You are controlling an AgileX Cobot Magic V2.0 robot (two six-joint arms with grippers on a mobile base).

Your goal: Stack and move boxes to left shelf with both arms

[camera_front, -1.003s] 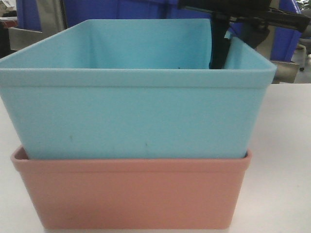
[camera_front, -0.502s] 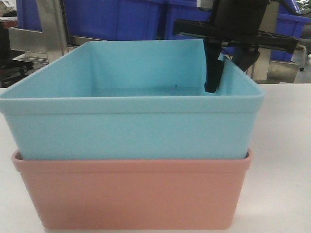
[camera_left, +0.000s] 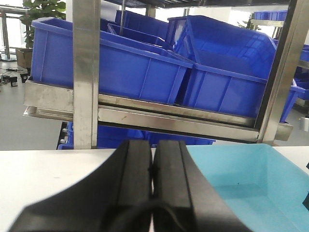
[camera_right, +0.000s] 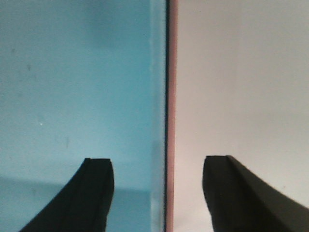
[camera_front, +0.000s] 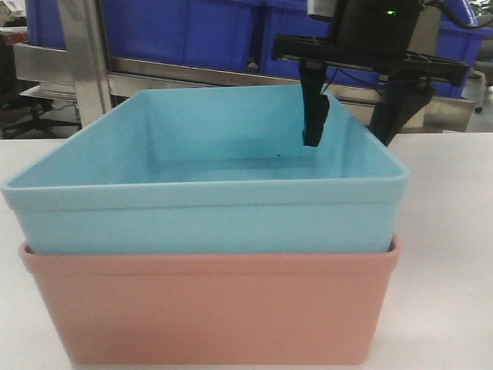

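Blue box (camera_right: 72,72) seemingly within right gripper (camera_right: 158,159)

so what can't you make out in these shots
Salmon pink plastic tub: interior hidden by the nested light sky blue plastic tub, front view.
Right gripper: body cut off by the bottom edge, right wrist view.
Steel rack: shelf surface hidden under the dark blue bins, left wrist view.

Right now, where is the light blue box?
The light blue box sits central in the front view, nested in the pink box on the white table; the open right gripper hangs over its right wall.
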